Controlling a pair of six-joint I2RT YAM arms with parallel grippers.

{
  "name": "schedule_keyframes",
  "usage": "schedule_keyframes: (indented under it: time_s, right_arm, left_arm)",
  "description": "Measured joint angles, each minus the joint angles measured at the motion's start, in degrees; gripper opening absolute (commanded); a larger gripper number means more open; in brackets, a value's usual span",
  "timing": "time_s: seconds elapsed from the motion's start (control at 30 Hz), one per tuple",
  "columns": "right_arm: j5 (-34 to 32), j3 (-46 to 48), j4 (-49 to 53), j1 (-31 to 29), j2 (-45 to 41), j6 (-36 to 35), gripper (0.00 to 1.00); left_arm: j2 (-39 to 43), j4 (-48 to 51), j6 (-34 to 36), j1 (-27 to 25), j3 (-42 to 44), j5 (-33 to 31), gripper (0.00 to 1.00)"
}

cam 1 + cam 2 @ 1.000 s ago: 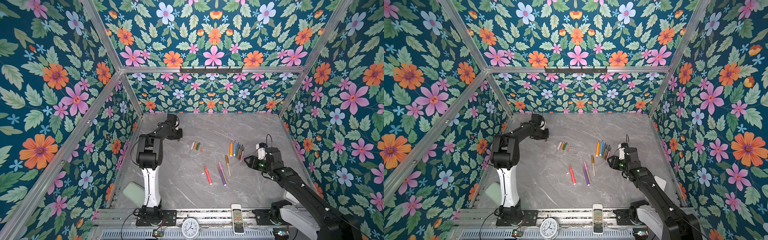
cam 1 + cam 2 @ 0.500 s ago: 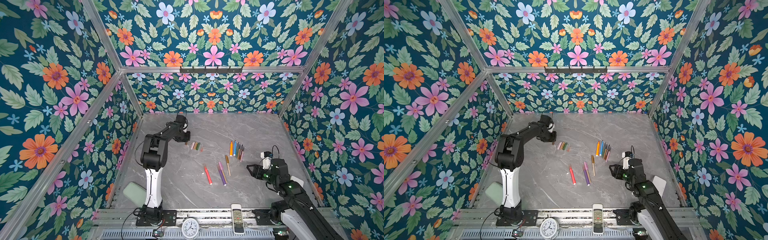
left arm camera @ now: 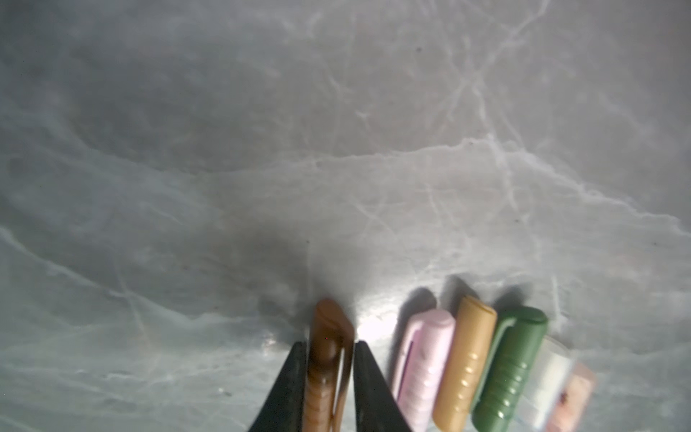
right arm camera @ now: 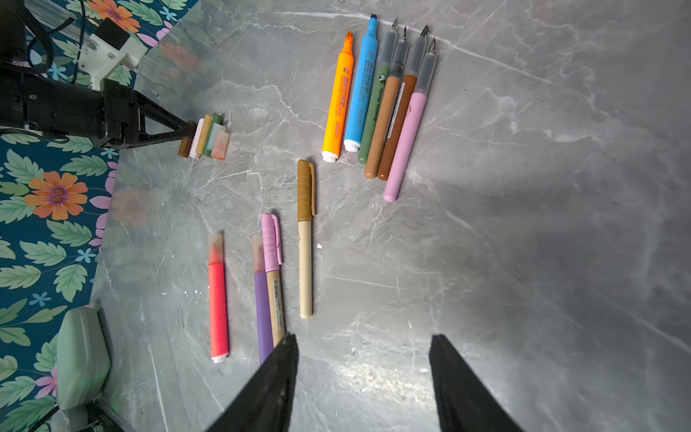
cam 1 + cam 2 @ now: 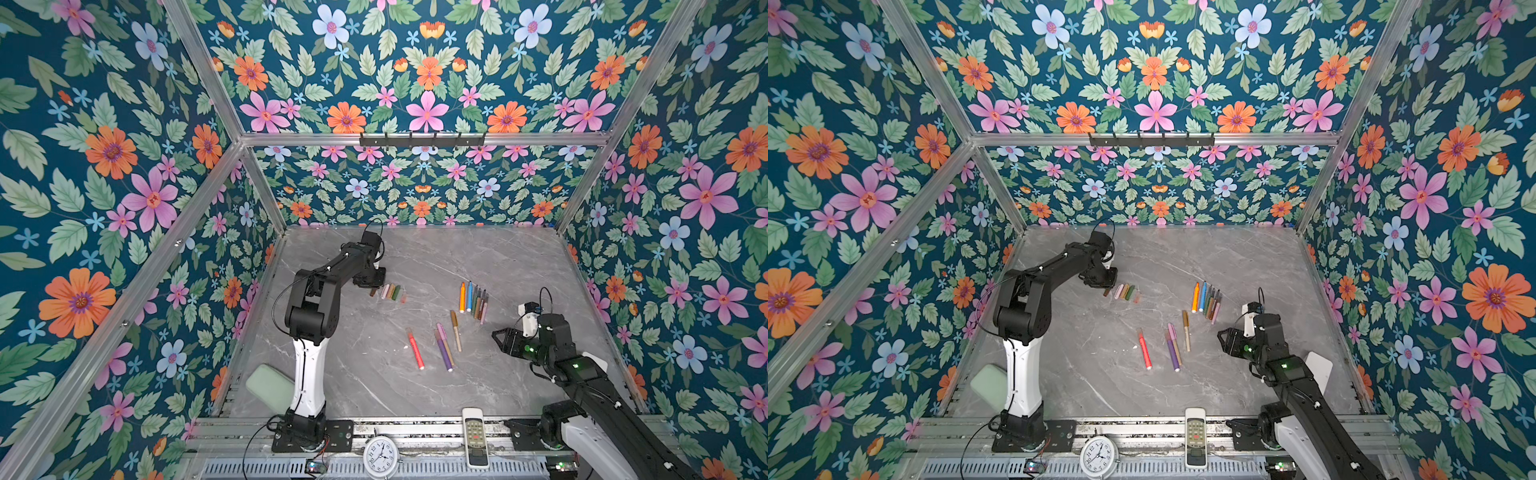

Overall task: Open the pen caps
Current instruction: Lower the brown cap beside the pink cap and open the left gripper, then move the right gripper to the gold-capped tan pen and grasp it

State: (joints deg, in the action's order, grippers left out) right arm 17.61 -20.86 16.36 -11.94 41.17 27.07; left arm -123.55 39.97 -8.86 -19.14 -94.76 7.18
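I judge I'm setting the brown cap (image 3: pixel 324 325) down at the end of the row of caps (image 4: pixel 209 136) on the counter (image 4: pixel 523 224). My left tool (image 3: pixel 329 343) is flanking it, and I cannot tell whether it is gripping. Six bare pens (image 4: pixel 374 97) are lying together, so six look done. Four capped pens (image 4: pixel 218 299) are waiting near my right tool (image 4: pixel 364 335), which is hanging open and empty.
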Motion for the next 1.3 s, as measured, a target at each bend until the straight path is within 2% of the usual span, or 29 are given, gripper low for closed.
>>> schedule_keyframes:
  time_s: [0.63, 0.9, 1.07, 1.3]
  right_arm:
    - [-0.02, 0.02, 0.0, 0.0, -0.42, 0.0, 0.58]
    - [-0.02, 0.02, 0.0, 0.0, -0.44, 0.0, 0.58]
    - [0.02, 0.02, 0.0, 0.0, -0.22, 0.0, 0.57]
    - [0.2, -1.53, 0.17, -3.45, 3.28, 0.7, 0.54]
  left_arm:
    - [0.04, 0.33, -0.02, -0.15, -0.42, 6.05, 0.28]
    - [1.29, 0.33, -0.22, -0.15, -0.33, 5.35, 0.27]
    - [8.15, -1.88, -1.25, -0.2, 2.71, -0.04, 0.28]
    - [25.73, -12.98, -1.84, -0.17, 12.22, -3.5, 0.33]
